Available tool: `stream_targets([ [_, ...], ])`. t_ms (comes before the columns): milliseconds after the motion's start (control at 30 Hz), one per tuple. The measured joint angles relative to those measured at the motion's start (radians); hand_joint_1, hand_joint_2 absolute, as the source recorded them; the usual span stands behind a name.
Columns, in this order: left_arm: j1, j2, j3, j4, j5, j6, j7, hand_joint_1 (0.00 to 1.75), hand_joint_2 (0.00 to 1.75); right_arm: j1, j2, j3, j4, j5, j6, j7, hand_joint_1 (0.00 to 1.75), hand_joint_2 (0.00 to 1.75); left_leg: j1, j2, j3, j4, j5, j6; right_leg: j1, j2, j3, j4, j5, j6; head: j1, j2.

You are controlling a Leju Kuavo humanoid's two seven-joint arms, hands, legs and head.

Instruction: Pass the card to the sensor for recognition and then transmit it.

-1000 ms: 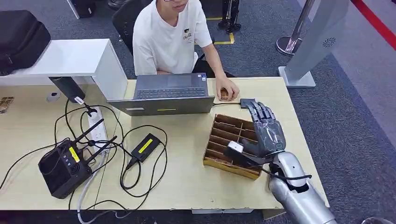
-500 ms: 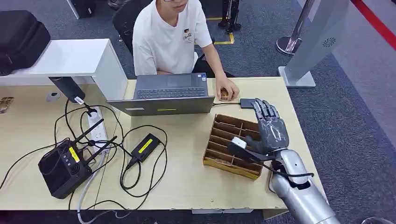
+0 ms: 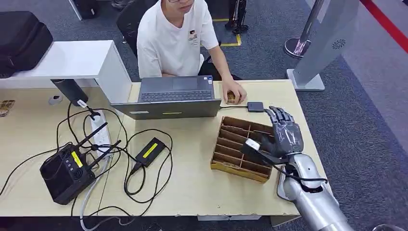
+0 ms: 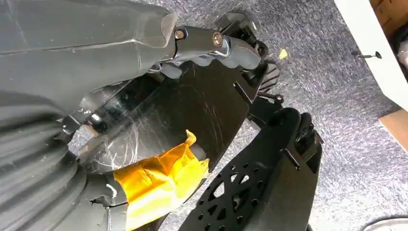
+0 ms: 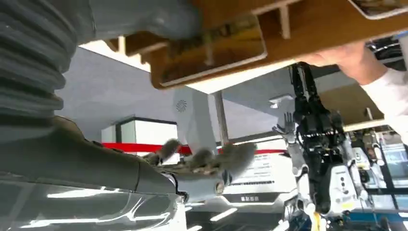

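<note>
My right hand hovers over the right end of the wooden slotted tray and holds no card; the camera on its wrist sticks out to the left above the slots. The sensor, a small dark square pad wired to the laptop, lies on the table just beyond the tray, a short way ahead of my fingers. In the right wrist view the tray is close and my fingers are blurred. My left hand hangs by my side above the carpet, holding nothing.
A person sits behind the open laptop with a hand on a mouse next to the sensor. A black device, a power strip and tangled cables cover the left half. The table's right edge is beside my arm.
My right hand has moved to the right and slightly farther out, uncovering the sensor pad. The person and the table items have stayed put.
</note>
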Motion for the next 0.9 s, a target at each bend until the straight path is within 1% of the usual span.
stream_targets([
  [200,0.000,0.001,0.000,0.000,-0.006,-0.001,0.003,0.00,1.75,0.000,0.002,-0.008,0.019,0.000,0.001,0.000,1.75,1.75,0.000,0.000,0.000,0.000,0.000,0.000,0.000,0.000,0.000,0.000,0.000,0.000,0.000,0.000],
  [900,0.000,0.001,0.000,0.000,-0.020,0.008,0.016,0.00,1.75,-0.004,0.017,-0.026,0.027,0.000,0.007,-0.007,1.75,1.75,0.000,0.000,0.001,0.000,0.000,0.000,0.000,0.000,0.000,0.000,0.000,0.000,0.000,0.000],
])
